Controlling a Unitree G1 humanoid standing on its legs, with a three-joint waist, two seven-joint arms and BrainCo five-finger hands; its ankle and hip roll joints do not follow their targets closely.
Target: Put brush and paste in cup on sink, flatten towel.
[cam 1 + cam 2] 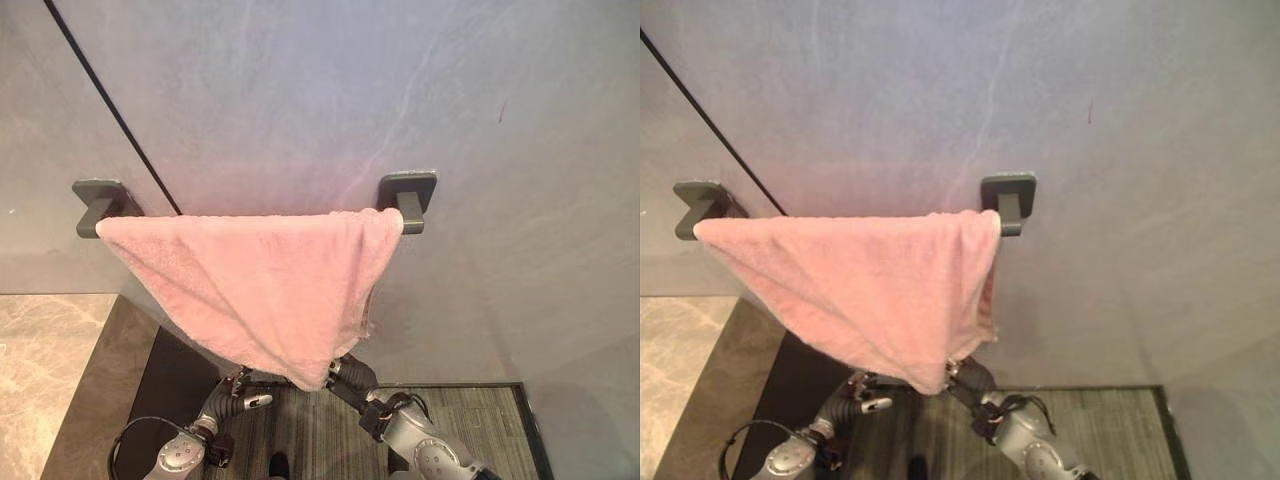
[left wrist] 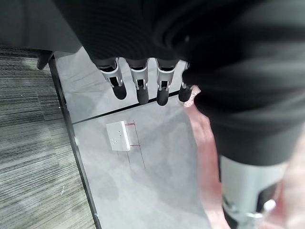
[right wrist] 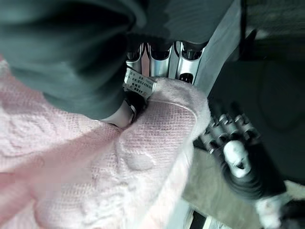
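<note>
Grey wall (image 1: 300,90) behind; towel (image 1: 250,290) hanging above right hand (image 3: 143,90), corner pinched there; left hand (image 2: 138,81) beside, fingers straight, empty.

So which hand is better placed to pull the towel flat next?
Probably the right hand: its fingers already pinch the pink towel's lower corner. The left hand hangs open beside it, holding nothing.

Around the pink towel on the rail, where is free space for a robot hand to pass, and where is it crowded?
Free: the wall above the rail, between the two brackets, and the wall right of the pink towel. Crowded: under the towel's low tip, where the right robot hand pinches the corner by its label and the left robot hand, fingers straight, hangs close beside.
</note>
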